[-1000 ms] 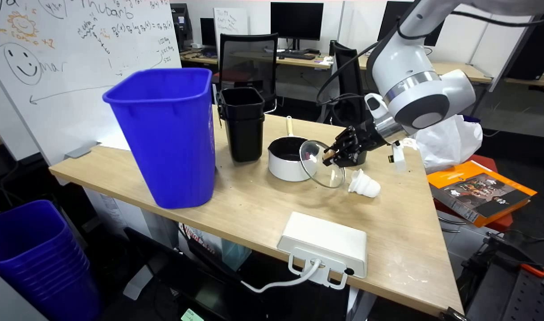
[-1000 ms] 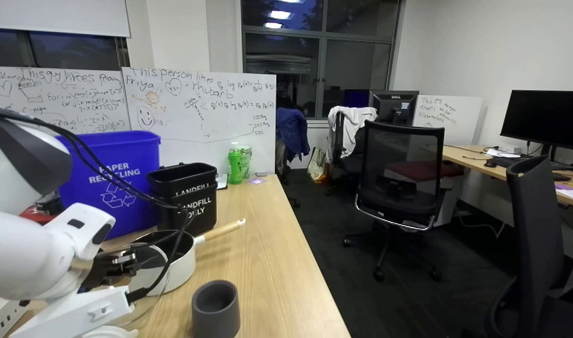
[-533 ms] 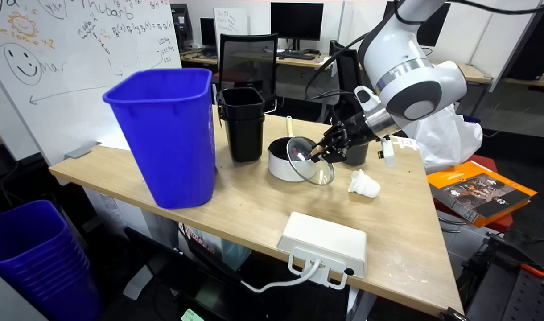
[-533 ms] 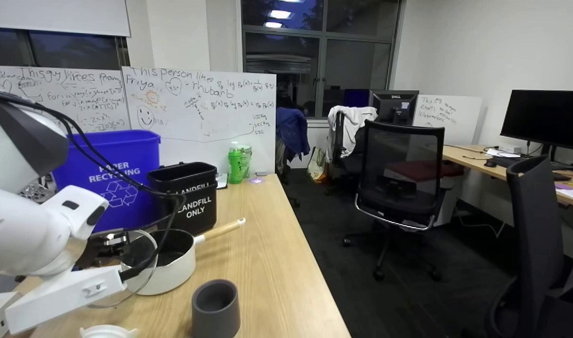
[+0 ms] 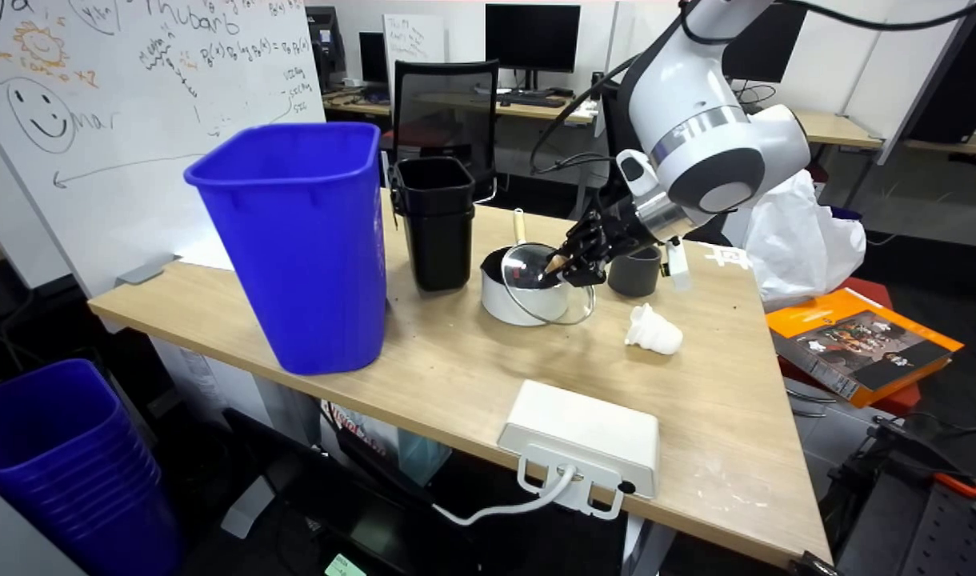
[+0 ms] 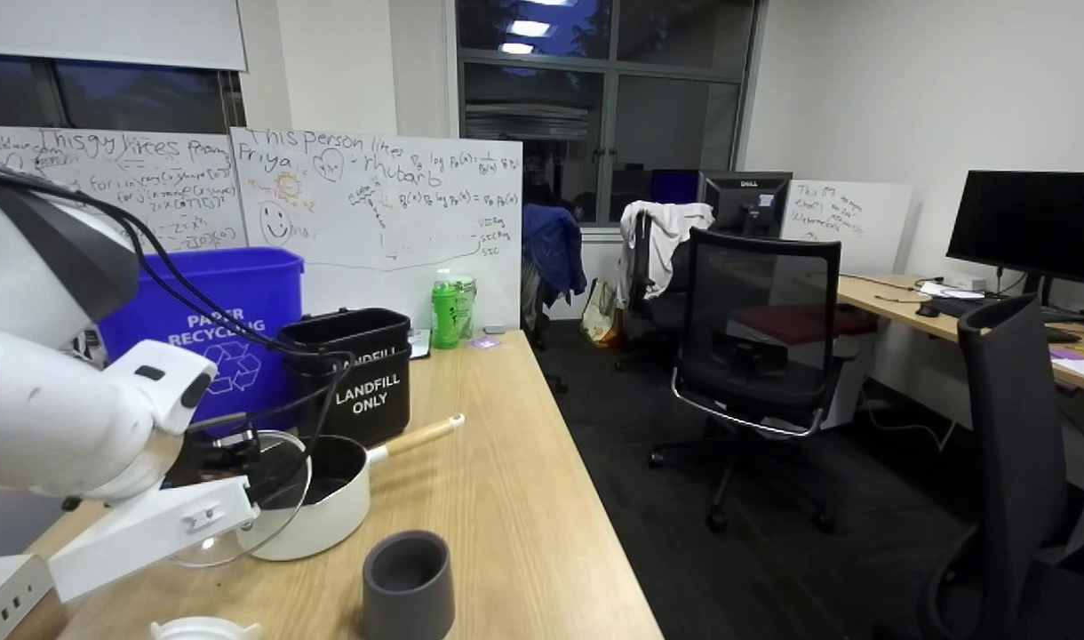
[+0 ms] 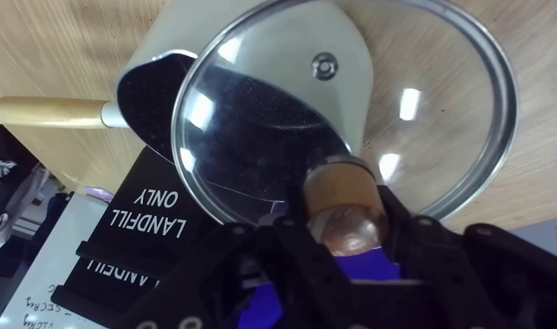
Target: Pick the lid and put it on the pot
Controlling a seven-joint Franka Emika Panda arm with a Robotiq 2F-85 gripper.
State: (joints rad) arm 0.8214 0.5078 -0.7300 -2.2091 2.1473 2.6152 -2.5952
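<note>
My gripper is shut on the wooden knob of the clear glass lid with its metal rim. In both exterior views the gripper holds the lid tilted, its far side higher, partly over the pot's opening. The white pot with dark inside stands upright on the table, its wooden handle pointing away. In the wrist view the lid covers part of the pot and part of the table. I cannot tell whether the lid's rim touches the pot.
A blue bin and black bins stand beside the pot. A dark grey cup stands near the gripper. A white cup-like object lies on the table. A white power box sits at the table edge.
My gripper has carried the lid towards the pot, leftwards in an exterior view, and the lid now overlaps the pot's opening more. It is tilted less steeply. The pot has not moved.
</note>
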